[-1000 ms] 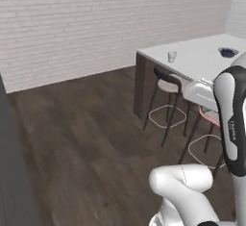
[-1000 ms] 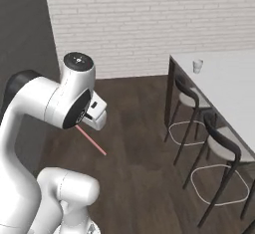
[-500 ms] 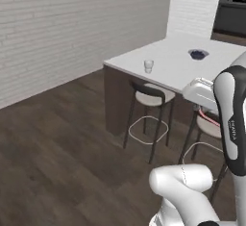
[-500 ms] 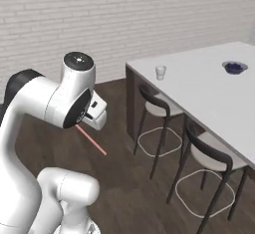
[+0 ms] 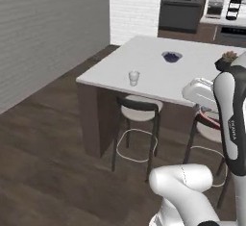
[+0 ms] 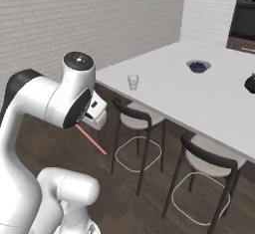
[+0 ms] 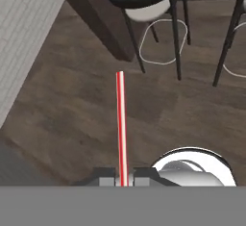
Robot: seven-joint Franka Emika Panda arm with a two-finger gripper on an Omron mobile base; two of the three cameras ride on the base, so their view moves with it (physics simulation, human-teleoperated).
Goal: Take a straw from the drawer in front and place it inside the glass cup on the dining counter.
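Note:
My gripper (image 7: 124, 174) is shut on the thin red-pink straw (image 7: 121, 124), which sticks straight out ahead of the fingers over the dark wood floor. From the right base view the straw (image 6: 91, 140) slants down from the gripper (image 6: 85, 126), held up beside the arm. The small clear glass cup (image 5: 134, 78) stands upright near the closest corner of the white-topped dining counter (image 5: 158, 78). That cup (image 6: 133, 82) and counter (image 6: 199, 96) lie ahead of the straw and well apart from it. The drawer is out of view.
Two dark-framed stools (image 6: 135, 122) (image 6: 209, 161) are tucked under the counter's near side, and one stool (image 7: 144, 1) shows ahead of the hand. A dark bowl (image 5: 171, 56) and a potted plant (image 5: 226, 59) sit further along the counter. A brick wall (image 5: 43, 32) runs along the left.
The whole scene has shifted with the base: the dining counter, cup and stools are now nearer and more central. The arm keeps its pose with the straw still held.

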